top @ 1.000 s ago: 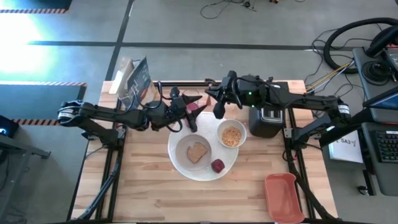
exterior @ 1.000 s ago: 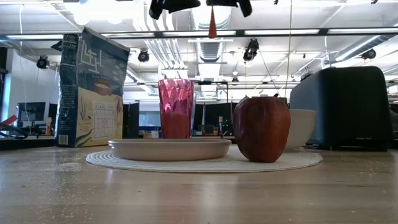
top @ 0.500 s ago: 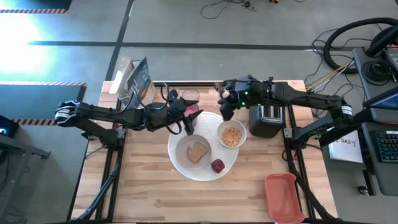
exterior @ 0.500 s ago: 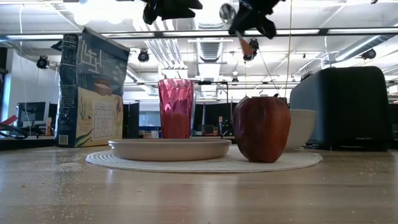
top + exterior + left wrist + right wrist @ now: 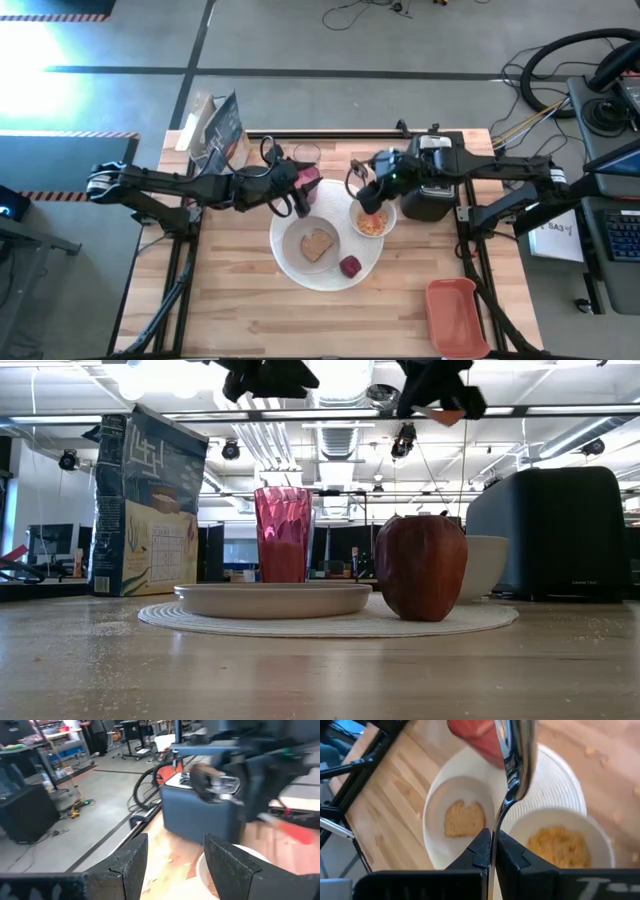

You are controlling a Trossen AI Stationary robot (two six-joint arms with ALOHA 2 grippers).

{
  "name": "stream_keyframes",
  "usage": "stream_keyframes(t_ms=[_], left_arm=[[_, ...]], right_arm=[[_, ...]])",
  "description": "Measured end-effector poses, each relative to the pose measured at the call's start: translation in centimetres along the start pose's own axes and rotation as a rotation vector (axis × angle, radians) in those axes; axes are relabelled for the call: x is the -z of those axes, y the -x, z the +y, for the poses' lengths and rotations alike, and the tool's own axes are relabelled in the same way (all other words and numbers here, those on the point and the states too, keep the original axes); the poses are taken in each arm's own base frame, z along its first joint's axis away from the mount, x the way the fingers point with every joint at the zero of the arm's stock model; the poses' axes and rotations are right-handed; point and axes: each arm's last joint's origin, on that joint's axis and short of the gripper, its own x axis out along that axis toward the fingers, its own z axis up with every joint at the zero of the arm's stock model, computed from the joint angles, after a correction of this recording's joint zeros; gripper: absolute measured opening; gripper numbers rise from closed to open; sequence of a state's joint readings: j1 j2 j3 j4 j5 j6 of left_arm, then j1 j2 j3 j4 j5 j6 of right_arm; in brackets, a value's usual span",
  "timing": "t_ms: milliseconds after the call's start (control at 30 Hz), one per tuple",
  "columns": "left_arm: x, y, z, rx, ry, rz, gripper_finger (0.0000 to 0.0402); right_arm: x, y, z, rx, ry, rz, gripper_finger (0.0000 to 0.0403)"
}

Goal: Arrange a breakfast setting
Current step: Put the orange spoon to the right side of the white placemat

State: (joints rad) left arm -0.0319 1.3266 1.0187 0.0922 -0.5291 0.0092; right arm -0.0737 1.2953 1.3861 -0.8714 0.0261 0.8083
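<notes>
The right gripper (image 5: 372, 193) — fingers clamped on the orange-handled spoon (image 5: 512, 775) — hangs over the small white bowl (image 5: 372, 218) of cereal near the table's far edge, beside the black toaster (image 5: 428, 195). The left gripper (image 5: 300, 192), fingers parted and empty, hovers by the pink tumbler (image 5: 283, 533) — toast slice (image 5: 318, 243) and dark-red fruit (image 5: 350, 266) lie on the large white round plate (image 5: 300, 270).

Right gripper (image 5: 372, 198), clamped on orange-handled spoon (image 5: 512, 765), has swung from far table edge rightward and nearer, now above small white bowl (image 5: 373, 218). Left gripper (image 5: 300, 203) has dropped slightly, beside pink tumbler (image 5: 309, 178).
</notes>
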Motion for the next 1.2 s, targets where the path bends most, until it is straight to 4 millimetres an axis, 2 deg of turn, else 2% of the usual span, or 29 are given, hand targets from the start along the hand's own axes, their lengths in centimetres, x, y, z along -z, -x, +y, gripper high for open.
stream_keyframes(t_ms=[200,433,800,967,1200], left_arm=[[-0.1,0.5,0.4,-0.034,-0.02,0.021,0.0176],[-0.2,1.2,0.9,-0.041,-0.061,0.039,0.0176],[0.4,1.4,1.0,-0.039,-0.095,0.101,0.0176],[0.4,1.4,1.0,-0.039,-0.099,0.101,0.0176],[0.4,1.5,1.0,-0.037,-0.122,0.102,0.0176]], right_arm=[[2.6,-0.7,0.5,0.05,-0.125,0.09,0.0008],[6.8,-1.0,1.2,0.16,-0.276,0.199,0.0008],[12.1,0.0,2.9,0.246,-0.468,0.194,0.0008],[15.0,-0.8,2.3,0.316,-0.551,0.209,0.0008],[18.1,-3.4,0.9,0.304,-0.642,0.217,0.0008]])
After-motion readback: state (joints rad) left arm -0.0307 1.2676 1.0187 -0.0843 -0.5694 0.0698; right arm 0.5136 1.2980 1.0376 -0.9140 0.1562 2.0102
